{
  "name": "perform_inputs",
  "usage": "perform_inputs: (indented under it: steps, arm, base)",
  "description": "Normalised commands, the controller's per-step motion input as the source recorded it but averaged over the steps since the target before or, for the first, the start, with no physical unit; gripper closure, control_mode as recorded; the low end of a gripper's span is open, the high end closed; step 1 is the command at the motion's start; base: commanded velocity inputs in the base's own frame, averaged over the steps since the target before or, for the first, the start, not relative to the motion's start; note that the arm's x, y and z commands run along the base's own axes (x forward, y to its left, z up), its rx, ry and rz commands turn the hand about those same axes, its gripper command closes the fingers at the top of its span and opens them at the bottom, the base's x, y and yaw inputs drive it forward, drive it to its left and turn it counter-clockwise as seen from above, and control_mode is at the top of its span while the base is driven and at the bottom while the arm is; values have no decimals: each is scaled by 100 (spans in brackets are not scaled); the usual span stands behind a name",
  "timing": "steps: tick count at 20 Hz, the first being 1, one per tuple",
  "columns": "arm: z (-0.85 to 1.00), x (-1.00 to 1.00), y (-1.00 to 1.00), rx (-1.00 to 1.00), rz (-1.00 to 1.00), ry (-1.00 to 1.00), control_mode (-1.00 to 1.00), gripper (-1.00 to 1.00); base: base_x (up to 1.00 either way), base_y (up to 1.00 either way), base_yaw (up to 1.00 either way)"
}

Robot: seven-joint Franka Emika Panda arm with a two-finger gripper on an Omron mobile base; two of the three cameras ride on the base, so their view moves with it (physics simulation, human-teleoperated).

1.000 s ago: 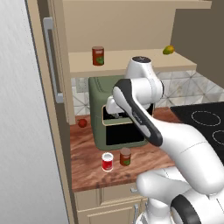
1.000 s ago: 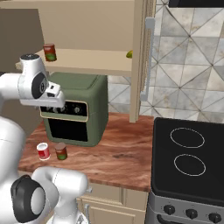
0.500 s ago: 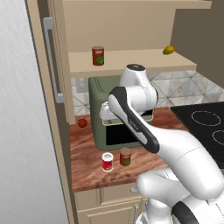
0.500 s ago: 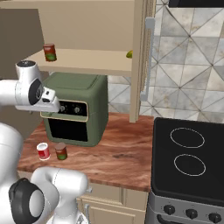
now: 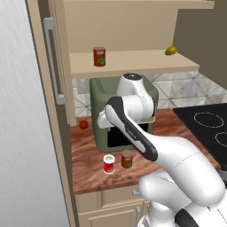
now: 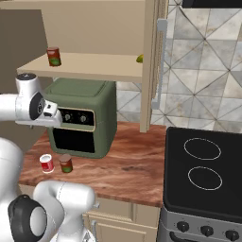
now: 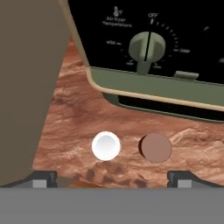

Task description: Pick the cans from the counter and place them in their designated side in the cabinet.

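Two cans stand side by side on the wood counter [image 5: 88, 166] in front of the green oven [image 5: 99, 88]: a bright red can [image 5: 108, 164] with a white top and a brown-red can [image 5: 127, 158]. From above, the hand view gives the white top [image 7: 106, 146] and the brown top [image 7: 155, 147]. My gripper [image 7: 113, 179] hangs open well above them, its fingertips [image 7: 43, 178] spread wide, nothing between them. The hand [image 5: 103, 120] sits at the oven's front left. Another can [image 5: 99, 56] with a green label stands on the cabinet shelf [image 5: 133, 63].
The tall cabinet door [image 5: 51, 57] with a grey bar handle stands open at the left. A yellow-green fruit [image 5: 170, 50] lies on the shelf and a small red fruit [image 5: 83, 125] on the counter. A black stovetop [image 5: 208, 133] is to the right.
The hand has swung left and slightly down across the oven's front, coming over the two cans. The jaws stayed open; the cans have not moved.
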Motion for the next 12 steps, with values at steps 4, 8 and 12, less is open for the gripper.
perform_inputs:
  steps: [4,8,12]
  arm:
    - [-23,-2,6,-5,0,0,-100,-100]
    - [-21,0,10,0,0,0,-100,-100]
    - [-22,0,13,0,0,0,-100,-100]
  base:
    - [0,0,0]
    - [0,0,0]
    - [0,0,0]
